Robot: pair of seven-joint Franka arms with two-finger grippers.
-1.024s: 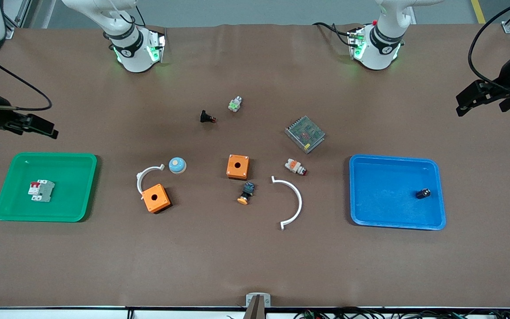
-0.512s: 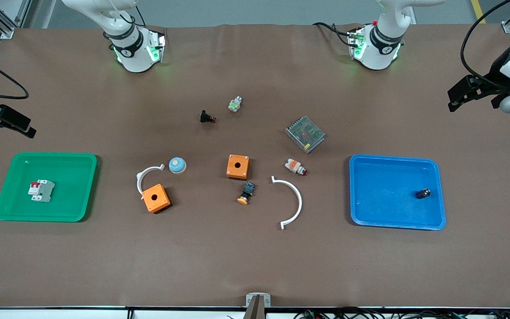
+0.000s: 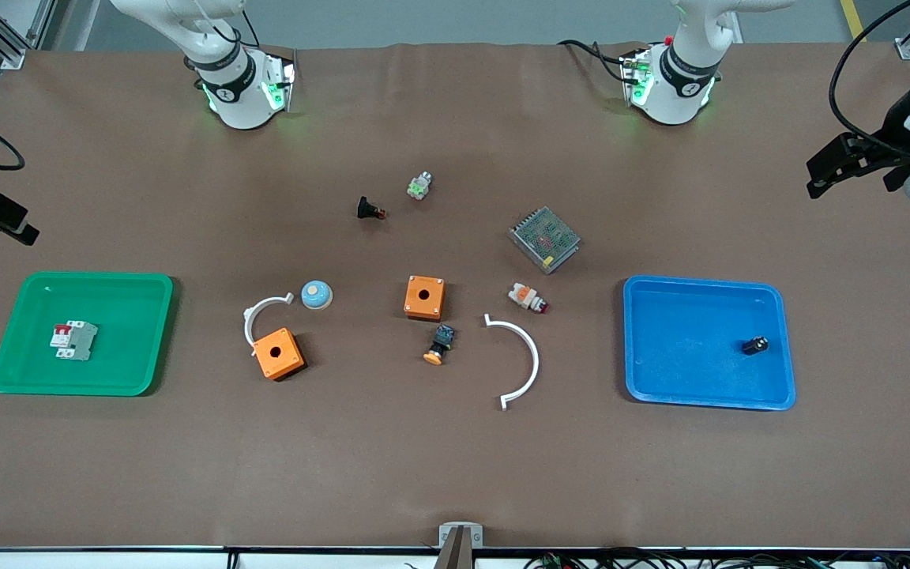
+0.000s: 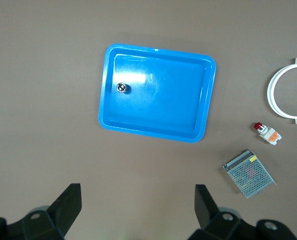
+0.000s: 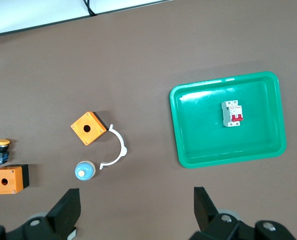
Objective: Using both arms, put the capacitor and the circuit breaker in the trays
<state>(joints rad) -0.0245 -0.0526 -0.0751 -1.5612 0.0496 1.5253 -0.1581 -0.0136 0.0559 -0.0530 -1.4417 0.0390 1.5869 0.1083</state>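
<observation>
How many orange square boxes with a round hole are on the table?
2. One orange box lies mid-table, beside the black-and-orange push-button. The other orange box touches the small white curved bracket, toward the green tray.

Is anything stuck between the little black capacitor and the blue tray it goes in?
No. The capacitor already lies in the blue tray, and the circuit breaker in the green tray. Both grippers, left and right, are open, holding nothing.

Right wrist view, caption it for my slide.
Circuit breaker lying in the green tray, open right end effector high above the table.
</observation>
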